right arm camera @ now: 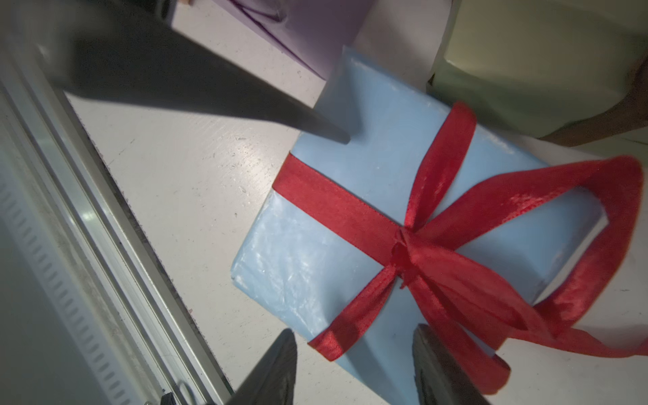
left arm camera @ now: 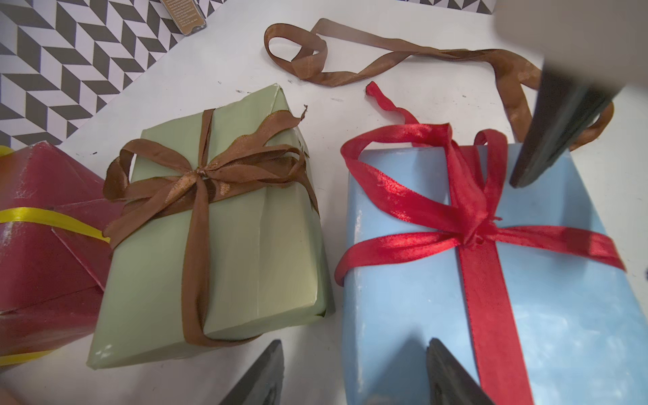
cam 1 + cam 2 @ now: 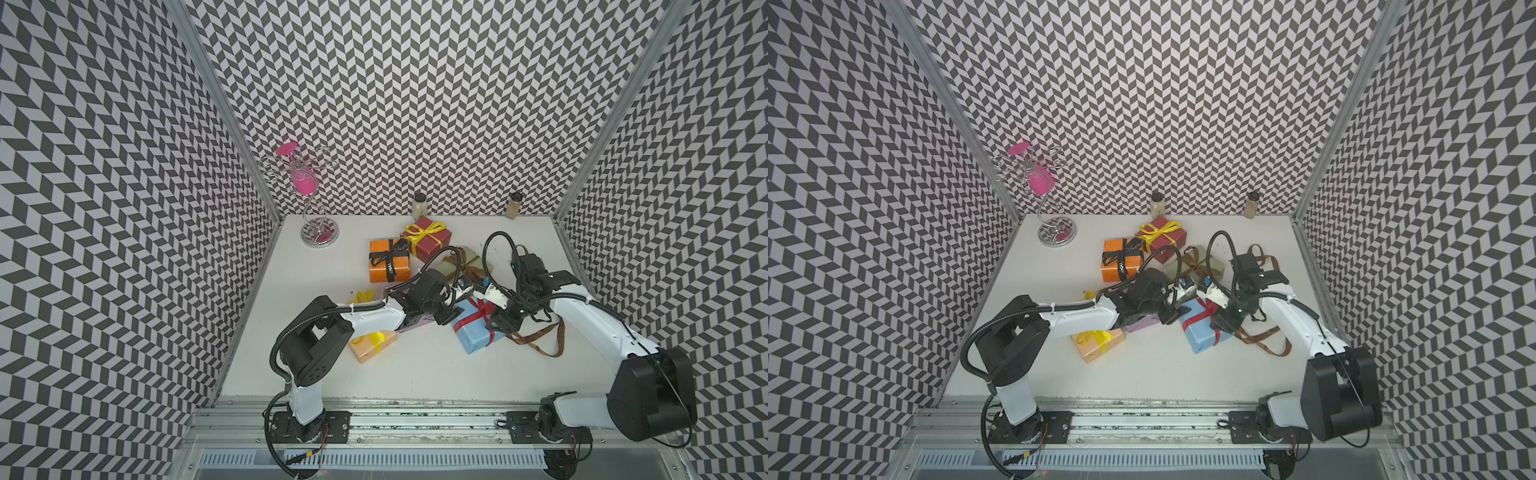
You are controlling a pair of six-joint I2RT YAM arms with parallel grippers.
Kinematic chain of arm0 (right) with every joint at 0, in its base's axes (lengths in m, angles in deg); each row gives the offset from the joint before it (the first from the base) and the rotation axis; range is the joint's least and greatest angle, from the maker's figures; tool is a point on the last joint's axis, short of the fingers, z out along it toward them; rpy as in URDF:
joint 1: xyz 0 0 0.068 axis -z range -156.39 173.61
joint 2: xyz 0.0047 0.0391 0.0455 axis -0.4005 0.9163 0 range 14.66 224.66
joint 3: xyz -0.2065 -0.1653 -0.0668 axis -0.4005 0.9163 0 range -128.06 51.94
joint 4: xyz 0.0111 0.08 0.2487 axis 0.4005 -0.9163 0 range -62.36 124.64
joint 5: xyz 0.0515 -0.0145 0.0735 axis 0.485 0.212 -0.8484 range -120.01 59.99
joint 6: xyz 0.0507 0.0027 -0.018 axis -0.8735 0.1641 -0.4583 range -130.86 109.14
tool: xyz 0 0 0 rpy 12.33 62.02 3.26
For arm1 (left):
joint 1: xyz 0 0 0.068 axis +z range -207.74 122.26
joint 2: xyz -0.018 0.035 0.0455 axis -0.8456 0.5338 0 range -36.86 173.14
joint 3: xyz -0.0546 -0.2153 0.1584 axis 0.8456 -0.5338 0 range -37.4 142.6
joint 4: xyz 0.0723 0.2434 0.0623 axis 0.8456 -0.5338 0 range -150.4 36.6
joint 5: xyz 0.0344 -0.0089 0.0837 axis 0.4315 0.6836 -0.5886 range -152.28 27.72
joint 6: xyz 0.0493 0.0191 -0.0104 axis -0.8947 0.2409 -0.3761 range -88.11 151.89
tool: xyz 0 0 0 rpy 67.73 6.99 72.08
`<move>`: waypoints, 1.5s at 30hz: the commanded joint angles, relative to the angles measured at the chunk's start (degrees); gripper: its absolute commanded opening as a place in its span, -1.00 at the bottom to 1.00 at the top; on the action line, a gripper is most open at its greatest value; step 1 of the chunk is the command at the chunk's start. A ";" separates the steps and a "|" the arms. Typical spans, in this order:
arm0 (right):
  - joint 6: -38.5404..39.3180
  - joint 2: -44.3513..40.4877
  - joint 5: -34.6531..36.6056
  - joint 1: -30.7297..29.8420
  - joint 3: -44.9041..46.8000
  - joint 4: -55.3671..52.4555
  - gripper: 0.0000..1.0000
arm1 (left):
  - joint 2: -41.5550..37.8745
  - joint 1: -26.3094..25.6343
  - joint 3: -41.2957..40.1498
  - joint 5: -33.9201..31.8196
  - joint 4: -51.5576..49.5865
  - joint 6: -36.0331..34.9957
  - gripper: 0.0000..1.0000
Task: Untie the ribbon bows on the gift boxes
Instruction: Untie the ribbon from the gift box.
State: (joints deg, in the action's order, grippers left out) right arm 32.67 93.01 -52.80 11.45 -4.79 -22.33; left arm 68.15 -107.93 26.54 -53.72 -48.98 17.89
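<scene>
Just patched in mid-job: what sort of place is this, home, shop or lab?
Probably a lab robot cell: chevron walls enclose the white table on three sides, and the left arm and right arm are bolted to an aluminium rail at its front.
</scene>
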 commanded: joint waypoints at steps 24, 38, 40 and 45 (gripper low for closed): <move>6.32 2.91 -5.59 -1.24 1.27 0.02 -1.00 | 1.14 0.36 1.45 -0.71 0.72 -0.01 0.33; 27.38 -10.62 -2.65 -1.12 -0.03 -18.50 -1.00 | 1.78 1.10 1.82 -1.72 -0.36 -0.63 0.34; 23.94 -13.26 -2.67 -1.11 -2.07 -16.42 -1.00 | 1.78 1.25 1.73 -1.56 -0.51 -0.67 0.34; 12.45 -21.99 1.47 -0.78 -3.97 -6.32 -1.00 | 1.69 1.50 1.78 -1.26 -0.73 -0.59 0.34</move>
State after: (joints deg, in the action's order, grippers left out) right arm 50.57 75.22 -53.59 10.62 -7.22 -34.66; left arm 69.00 -106.82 27.28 -55.12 -48.39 18.02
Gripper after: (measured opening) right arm 0.047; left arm 0.671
